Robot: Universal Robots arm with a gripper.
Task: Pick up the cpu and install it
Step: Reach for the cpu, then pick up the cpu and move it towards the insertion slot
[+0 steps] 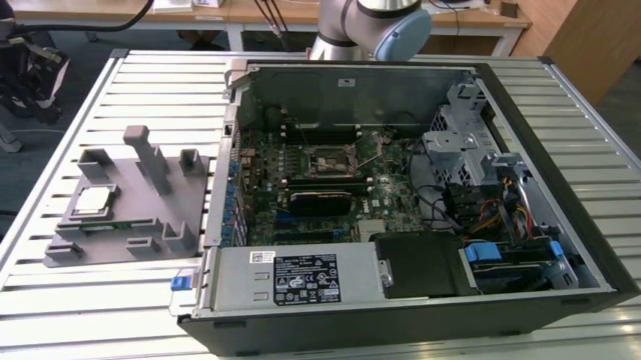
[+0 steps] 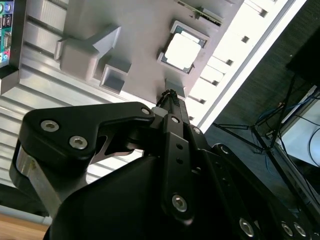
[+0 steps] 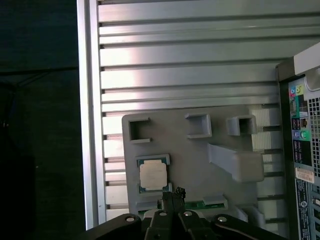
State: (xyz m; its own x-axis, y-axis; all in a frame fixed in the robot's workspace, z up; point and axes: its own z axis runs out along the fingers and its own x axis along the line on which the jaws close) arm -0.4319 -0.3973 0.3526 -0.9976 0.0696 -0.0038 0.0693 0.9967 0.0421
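The cpu (image 1: 95,199) is a small square chip with a shiny silver top, lying flat in a recess of the grey holder plate (image 1: 140,199) at the exterior view's left. Both wrist views look down on the cpu (image 2: 182,49) (image 3: 153,175) from well above. My gripper (image 2: 170,94) (image 3: 176,192) hangs over the holder plate (image 3: 200,150), its black fingers closed together with nothing between them, the tips pointing just beside the chip. The black-framed socket (image 1: 332,160) sits in the middle of the motherboard inside the open computer case.
A green memory stick (image 1: 100,223) (image 3: 197,205) lies on the holder next to the cpu. Grey posts (image 1: 150,161) rise from the holder plate. The open case (image 1: 290,277) with its drive cages and cables takes up the slatted metal table's (image 1: 150,82) right side.
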